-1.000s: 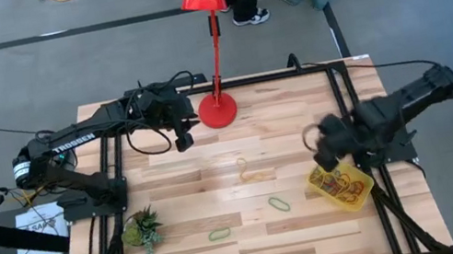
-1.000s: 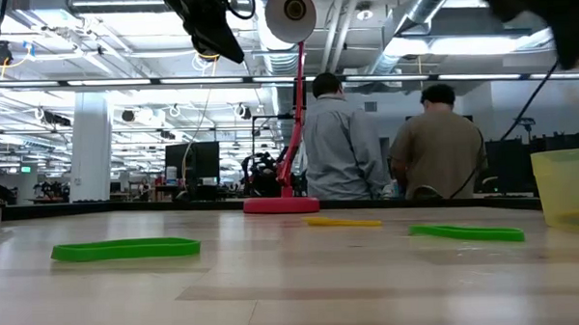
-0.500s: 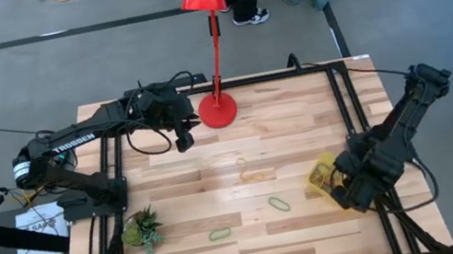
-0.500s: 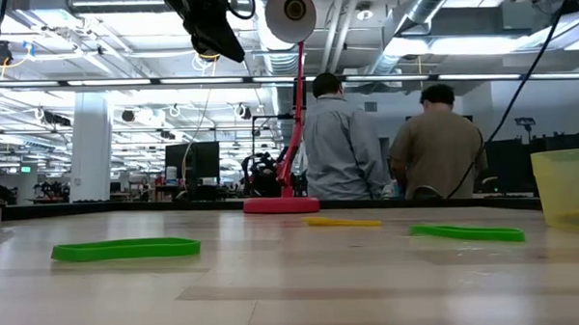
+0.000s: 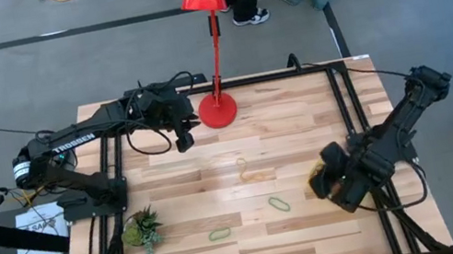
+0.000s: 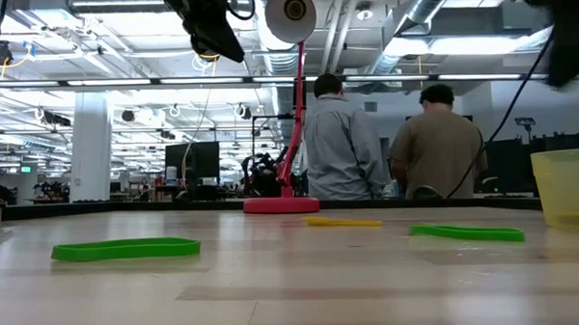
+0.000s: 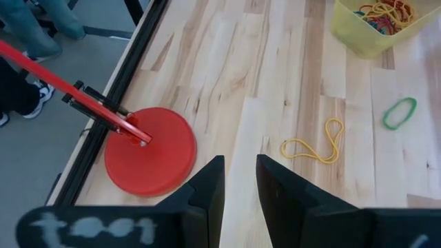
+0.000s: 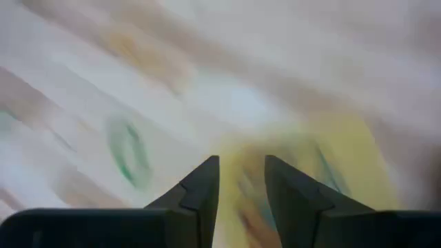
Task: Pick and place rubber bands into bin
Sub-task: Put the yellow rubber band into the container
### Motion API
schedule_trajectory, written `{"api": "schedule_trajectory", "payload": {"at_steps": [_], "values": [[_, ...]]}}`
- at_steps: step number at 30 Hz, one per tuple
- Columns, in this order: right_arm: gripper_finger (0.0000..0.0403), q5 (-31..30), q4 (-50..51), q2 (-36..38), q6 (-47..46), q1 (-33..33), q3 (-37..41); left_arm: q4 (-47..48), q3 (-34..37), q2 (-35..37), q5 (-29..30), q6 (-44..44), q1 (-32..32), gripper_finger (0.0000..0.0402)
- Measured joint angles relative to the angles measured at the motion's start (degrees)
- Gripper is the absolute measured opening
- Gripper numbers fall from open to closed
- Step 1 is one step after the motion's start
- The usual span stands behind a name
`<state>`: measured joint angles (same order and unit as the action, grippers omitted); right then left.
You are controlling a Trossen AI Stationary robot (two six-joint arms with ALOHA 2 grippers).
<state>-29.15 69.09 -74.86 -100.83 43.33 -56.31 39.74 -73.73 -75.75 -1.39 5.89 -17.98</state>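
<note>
My right gripper [image 5: 324, 181] hovers over the yellow bin [image 5: 318, 172] and hides most of it; its fingers [image 8: 238, 180] stand a little apart with nothing between them, in a blurred wrist view. The bin [image 7: 372, 21] holds several rubber bands. A yellow band [image 5: 254, 174] and two green bands [image 5: 277, 203] [image 5: 218, 234] lie flat on the table. The low view shows the bin [image 6: 566, 187] and those bands [image 6: 126, 248] [image 6: 466, 234] [image 6: 342, 221]. My left gripper [image 5: 182, 140] waits high beside the lamp base, fingers [image 7: 239, 186] slightly apart.
The red lamp base [image 5: 219, 110] stands at the table's far edge, its pole leaning outward. A small green plant [image 5: 142, 228] sits near the left edge. Black frame rails [image 5: 342, 107] run along both sides. Two people stand in the room beyond [image 6: 385, 145].
My right gripper has moved from above the bin's far side toward the near edge over the bin, then slightly toward the table's left, and is still moving. The bin and the loose bands have stayed where they were.
</note>
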Motion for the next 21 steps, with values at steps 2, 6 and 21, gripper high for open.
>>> {"api": "schedule_trajectory", "payload": {"at_steps": [2,6,21], "values": [[0.0110,-13.2,-5.3,-2.0,4.0,0.6,0.0,0.2,0.2,0.0,0.0,-1.0,0.2,0.0076],[0.0109,-36.3,-21.2,-8.2,21.0,2.0,-0.2,-0.8,3.7,0.0,-0.5,-3.2,2.0,0.0076],[0.0108,-41.2,-29.4,-12.3,36.3,-0.5,-4.5,-52.1,34.4,-5.9,-5.3,-16.1,15.3,0.0076]]}}
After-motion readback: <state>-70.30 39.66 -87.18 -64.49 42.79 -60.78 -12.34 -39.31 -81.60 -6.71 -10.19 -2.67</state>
